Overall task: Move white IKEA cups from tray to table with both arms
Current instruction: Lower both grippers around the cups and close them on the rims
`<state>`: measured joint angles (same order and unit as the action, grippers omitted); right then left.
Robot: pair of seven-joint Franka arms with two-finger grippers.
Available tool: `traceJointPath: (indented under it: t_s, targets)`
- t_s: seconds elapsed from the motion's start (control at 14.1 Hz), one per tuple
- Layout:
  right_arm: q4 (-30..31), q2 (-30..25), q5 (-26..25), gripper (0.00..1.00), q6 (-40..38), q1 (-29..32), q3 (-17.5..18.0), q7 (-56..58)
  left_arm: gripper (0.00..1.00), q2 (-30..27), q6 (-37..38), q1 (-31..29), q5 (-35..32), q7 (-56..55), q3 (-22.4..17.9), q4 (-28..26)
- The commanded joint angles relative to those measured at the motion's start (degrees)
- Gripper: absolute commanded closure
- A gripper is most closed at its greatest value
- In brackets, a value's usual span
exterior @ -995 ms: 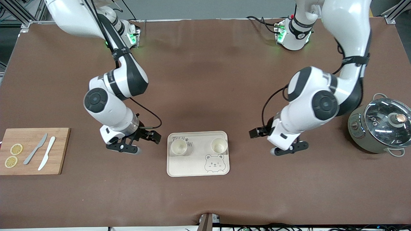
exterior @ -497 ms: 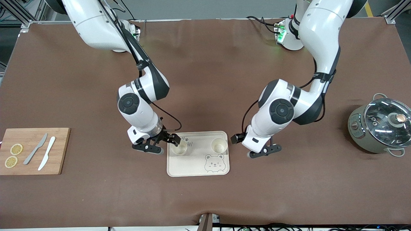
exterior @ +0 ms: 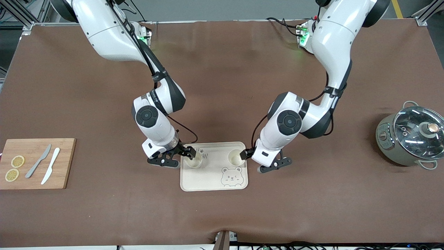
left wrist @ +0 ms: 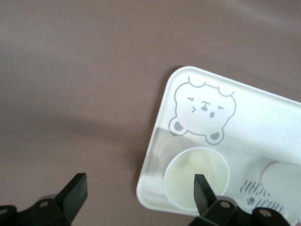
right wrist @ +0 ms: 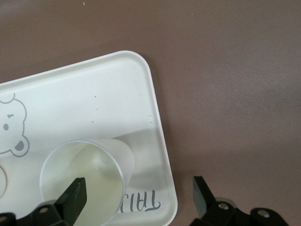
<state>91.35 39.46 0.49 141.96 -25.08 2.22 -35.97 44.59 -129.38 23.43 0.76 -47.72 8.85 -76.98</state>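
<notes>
Cream plastic forms the tray [exterior: 208,180], the landmark at the middle of the brown worktop [exterior: 222,86]. Two white cups [exterior: 193,160] stand upright in it, side by side along the edge farther from the front camera than the printed bear. The right hand [exterior: 178,157] hangs spread wide at the tray's end toward the right arm, one finger [right wrist: 73,197] over its cup's mouth, the other outside the rim. The left hand [exterior: 258,161] mirrors this at the other cup [left wrist: 195,183], likewise wide and empty. Each seems to straddle a cup wall for pinching, though contact is unclear.
</notes>
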Motion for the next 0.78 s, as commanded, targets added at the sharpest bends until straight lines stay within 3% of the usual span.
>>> traceJointPath:
  t_s: [0.0, 0.57, 0.64, 0.71]
  targets:
    - [-1.35, 2.37, -1.37, 0.0, 1.91, -0.49, -0.37, -1.56, 0.0, 2.42, -3.24, 2.14, -1.38, -2.47, -1.55, 1.04]
    - [-1.35, 3.69, -1.28, 0.0, 3.68, -0.93, -0.37, -1.56, 0.0, 5.15, -8.08, 3.11, -1.47, -4.84, -1.55, 1.04]
    - [-1.35, 3.69, -1.11, 0.14, 3.68, -0.93, -0.37, -1.56, 0.0, 5.15, -8.08, 3.11, -1.38, -4.93, -1.55, 1.13]
    - [-1.44, 3.69, -1.02, 0.29, 3.59, -0.93, -0.37, -1.56, 0.08, 5.15, -8.08, 3.2, -1.38, -5.54, -1.64, 1.13]
